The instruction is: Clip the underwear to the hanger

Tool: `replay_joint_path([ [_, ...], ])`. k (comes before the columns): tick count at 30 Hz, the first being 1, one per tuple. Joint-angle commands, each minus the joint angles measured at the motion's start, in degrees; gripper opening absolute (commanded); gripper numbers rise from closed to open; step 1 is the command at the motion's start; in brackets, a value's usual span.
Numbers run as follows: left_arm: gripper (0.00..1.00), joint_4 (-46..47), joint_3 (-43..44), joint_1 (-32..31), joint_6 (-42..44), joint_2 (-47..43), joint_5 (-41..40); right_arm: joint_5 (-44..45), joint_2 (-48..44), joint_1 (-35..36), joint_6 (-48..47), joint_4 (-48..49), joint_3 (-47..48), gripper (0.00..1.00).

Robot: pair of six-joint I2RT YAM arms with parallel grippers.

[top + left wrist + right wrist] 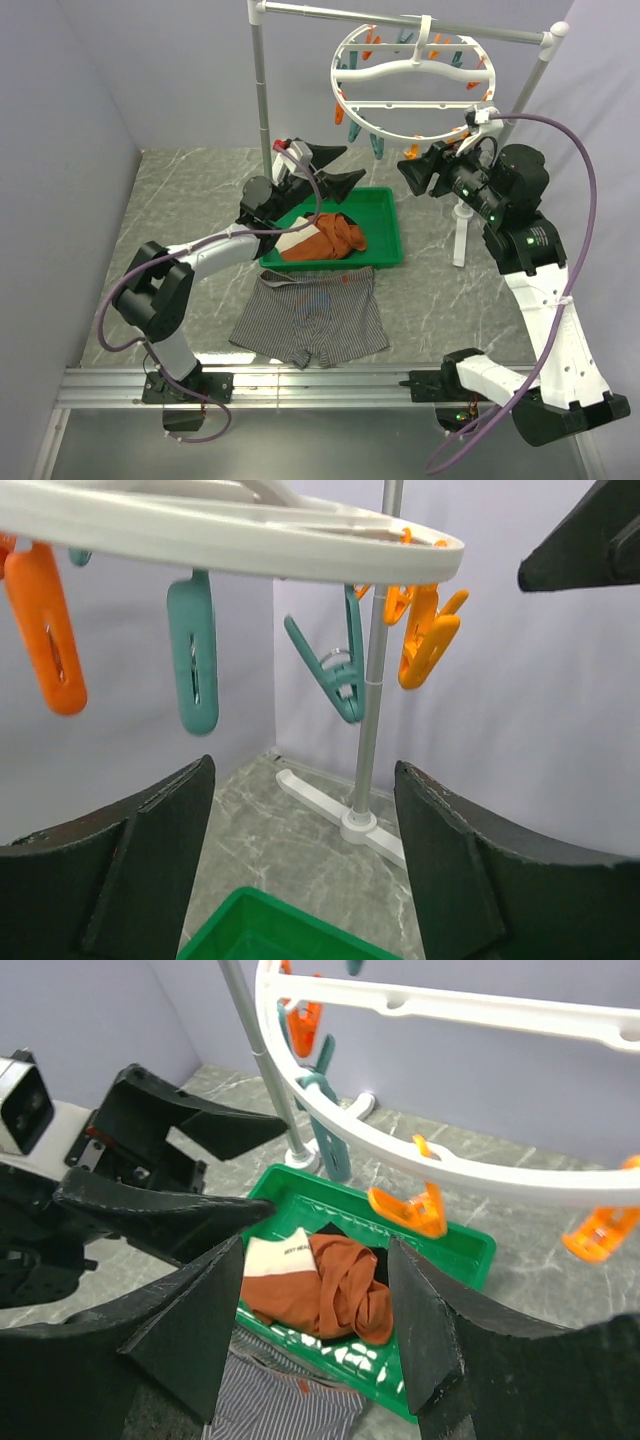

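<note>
Assessing progress from the present layout, the task appears to be at its start: no part of the clipping is done. The underwear (310, 318) lies spread flat on the tabletop (195, 190), below both sets of fingers and on their base side, well apart from them and untouched. The left fingers (325, 153) stand wide apart and hold nothing; they are raised above the far edge of the green tray (378, 212), with the hanger (250, 530) above and just beyond them. The right fingers (418, 172) are likewise spread and empty, raised near the lower rim of the hanger, with the tray and its orange-rust garment (337, 235) below them. The clothespins (193, 650) hang from the ring, and every one that can be seen is shut and carries no cloth. Judged from this, all working steps are outstanding: lower one set of fingers to the underwear, grip it at the waistband, lift it to the ring, open a clothespin, and seat the cloth in it. The garment in the tray is not part of the task and should be left alone.
</note>
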Motion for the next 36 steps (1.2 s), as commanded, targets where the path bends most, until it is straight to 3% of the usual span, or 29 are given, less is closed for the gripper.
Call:
replay_joint_path([
  [1, 0.77, 1.5, 5.0, 0.7, -0.9, 1.4, 3.0, 2.3, 0.5, 3.3, 0.2, 5.6, 0.8, 0.66],
  [14, 0.67, -3.0, 11.5, 1.1, 0.4, 4.7, 0.4, 17.2, 2.3, 16.6, 2.7, 18.4, -5.9, 0.63],
  [23, 0.58, -6.1, 13.5, 2.8, -0.9, 7.0, -2.4, 20.7, 4.7, 19.1, 5.1, 22.9, -6.7, 0.6],
  [36, 0.61, -3.5, 15.0, 3.9, -1.8, 7.7, 3.9, 23.5, 7.7, 19.3, 7.6, 26.2, -8.1, 0.61],
])
